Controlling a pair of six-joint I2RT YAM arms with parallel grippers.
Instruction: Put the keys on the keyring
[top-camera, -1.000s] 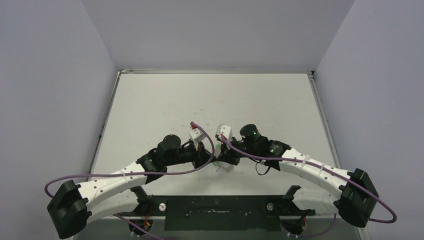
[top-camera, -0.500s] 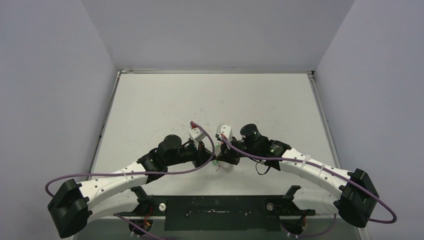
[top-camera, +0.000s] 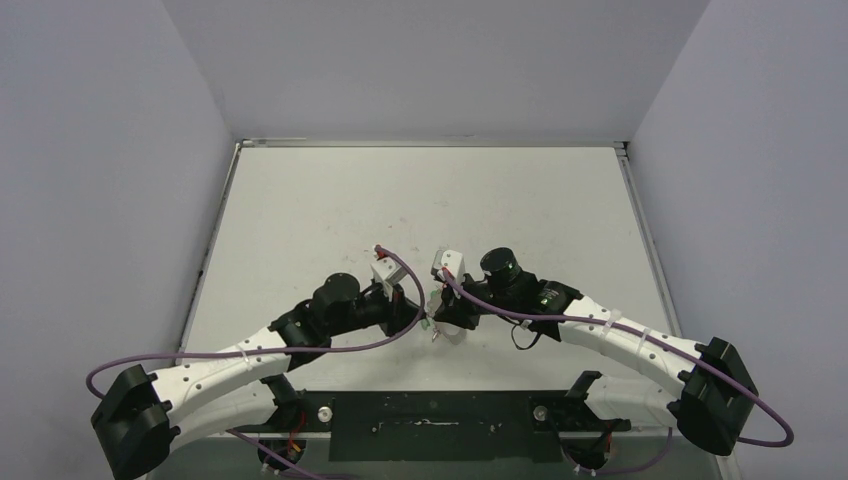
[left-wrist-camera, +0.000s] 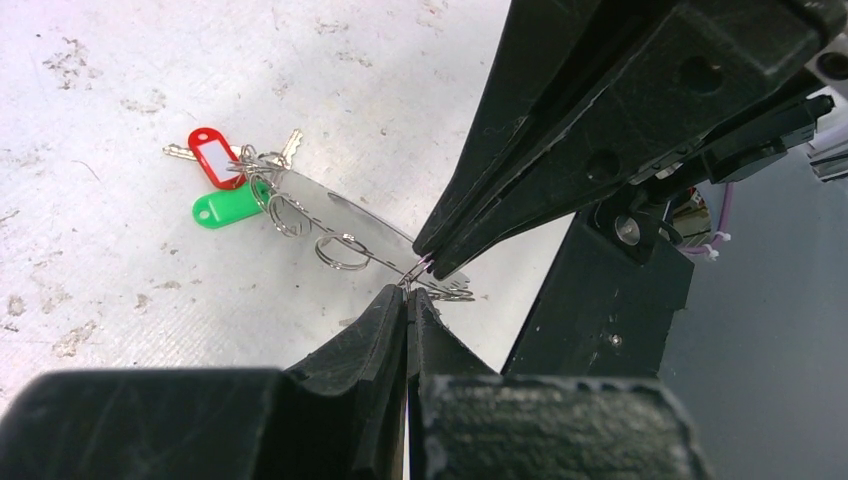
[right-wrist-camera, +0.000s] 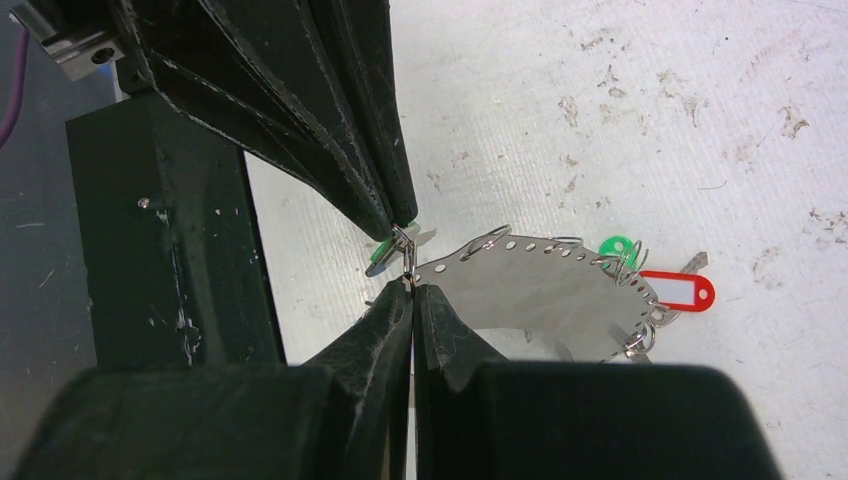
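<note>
The keyring (right-wrist-camera: 540, 292) is a silver sheet-metal hoop with holes and small wire loops along its rim, held tilted over the table; it also shows in the left wrist view (left-wrist-camera: 345, 218). Keys with a red tag (left-wrist-camera: 212, 156) and a green tag (left-wrist-camera: 222, 208) hang at its far end, also seen as red tag (right-wrist-camera: 680, 291) and green tag (right-wrist-camera: 617, 247). My left gripper (left-wrist-camera: 408, 292) and right gripper (right-wrist-camera: 412, 287) meet tip to tip, both shut on one small wire loop (right-wrist-camera: 405, 250) at the rim. Another green tag (right-wrist-camera: 378, 263) peeks beside that loop.
The white tabletop (top-camera: 420, 200) is scuffed, with a raised rim at the back and sides. A black base plate (top-camera: 430, 425) lies along the near edge between the arm mounts. Purple cables loop over both arms, which meet at centre (top-camera: 431, 320).
The left arm's wrist has shifted slightly left and toward the near edge. The right arm has stayed put, and both grippers remain shut on the loop.
</note>
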